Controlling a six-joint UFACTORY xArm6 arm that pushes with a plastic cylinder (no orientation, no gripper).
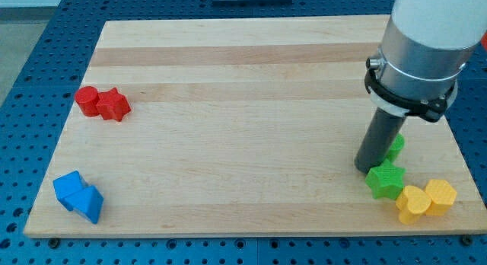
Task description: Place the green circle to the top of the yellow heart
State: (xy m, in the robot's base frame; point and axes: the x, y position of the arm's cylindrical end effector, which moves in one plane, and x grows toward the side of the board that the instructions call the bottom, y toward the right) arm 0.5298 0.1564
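- My tip (368,169) rests at the green circle's (395,147) eight o'clock, touching it, beside the green star (385,180).
- Yellow heart (412,205) sits at five o'clock.
- No pincer exists.

Your arm comes into view from the view's top right corner as a broad pale cylinder (428,25), grey lower down and tilted slightly, its upper part cut off by the frame edge. A black ring clamp (407,94) circles its lower end. Below the clamp, your straight dark rod (383,139) drops almost upright, leaning a little toward the view's left. My tip (369,168) sits at the rod's bottom end, low on the view's right side.
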